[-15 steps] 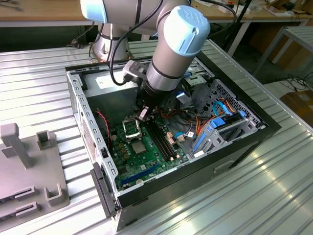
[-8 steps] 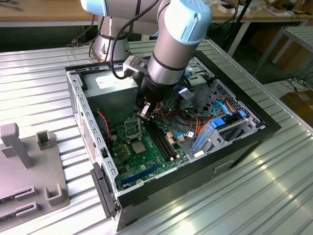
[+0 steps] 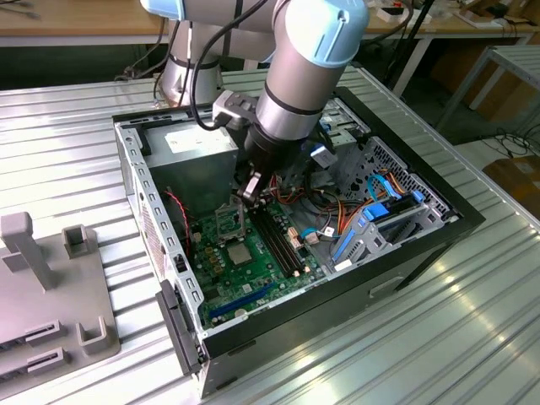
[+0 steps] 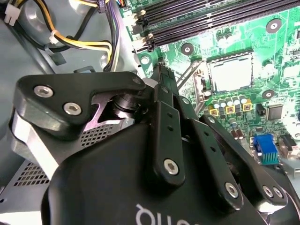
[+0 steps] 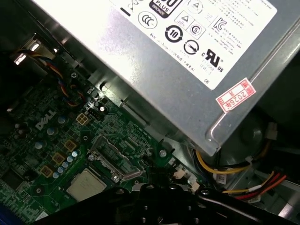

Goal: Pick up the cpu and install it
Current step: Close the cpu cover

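On the exterior view's left a grey plastic fixture (image 3: pixel 51 295) with upright posts sits on the ribbed metal table (image 3: pixel 76 143). To its right lies the open computer case (image 3: pixel 295 245), side panel off, with the green motherboard (image 3: pixel 253 261) on its floor. The cpu (image 3: pixel 239 254), a pale silver square, lies flat in the socket on that board, with the hinged metal load frame (image 3: pixel 229 222) standing open just beyond it. The arm (image 3: pixel 295 76) reaches down into the case, and its gripper (image 3: pixel 251 189) hangs low over the board near the black memory slots (image 3: pixel 278 240), just beside the raised frame and a little apart from the chip. Further right are orange and blue cables (image 3: pixel 371 211) and a drive cage.

The second wrist view adds what the outside camera hides: the gripper's black linkage from behind, its fingers (image 4: pixel 164 86) drawn together to a narrow tip with nothing visible between them, and past them the cpu (image 4: pixel 230 72) seated in its socket, touched by nothing.

The first wrist view looks the other way, showing the silver power supply (image 5: pixel 154 61) with its labels, yellow and red wires (image 5: pixel 234 173), the open load frame (image 5: pixel 112 157), and the cpu (image 5: pixel 86 183) below it.
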`<state>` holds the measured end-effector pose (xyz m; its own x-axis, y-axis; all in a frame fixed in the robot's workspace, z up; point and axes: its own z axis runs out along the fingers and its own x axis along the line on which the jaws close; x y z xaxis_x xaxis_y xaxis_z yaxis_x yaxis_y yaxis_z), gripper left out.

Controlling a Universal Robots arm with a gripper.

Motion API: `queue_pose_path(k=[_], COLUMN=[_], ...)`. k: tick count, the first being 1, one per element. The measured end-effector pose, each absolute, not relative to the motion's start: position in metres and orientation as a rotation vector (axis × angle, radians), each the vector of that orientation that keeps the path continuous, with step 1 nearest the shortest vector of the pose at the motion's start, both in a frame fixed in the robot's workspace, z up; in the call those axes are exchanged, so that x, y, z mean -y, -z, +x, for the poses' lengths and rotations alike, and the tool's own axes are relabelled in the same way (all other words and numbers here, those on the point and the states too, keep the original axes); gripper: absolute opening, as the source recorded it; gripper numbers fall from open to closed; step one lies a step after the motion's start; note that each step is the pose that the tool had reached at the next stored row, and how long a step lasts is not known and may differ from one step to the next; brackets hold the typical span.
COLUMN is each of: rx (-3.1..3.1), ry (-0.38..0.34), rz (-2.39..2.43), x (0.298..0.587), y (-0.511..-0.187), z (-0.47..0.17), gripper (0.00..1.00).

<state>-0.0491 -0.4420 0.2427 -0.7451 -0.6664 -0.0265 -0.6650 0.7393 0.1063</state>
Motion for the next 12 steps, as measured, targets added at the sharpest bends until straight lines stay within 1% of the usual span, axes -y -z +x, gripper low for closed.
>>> queue_pose_path(k=[12], rx=[2.904], ry=[0.166], rz=[1.147], x=[0.4420], y=[-0.2468], z=[-0.0505], gripper=[0.12])
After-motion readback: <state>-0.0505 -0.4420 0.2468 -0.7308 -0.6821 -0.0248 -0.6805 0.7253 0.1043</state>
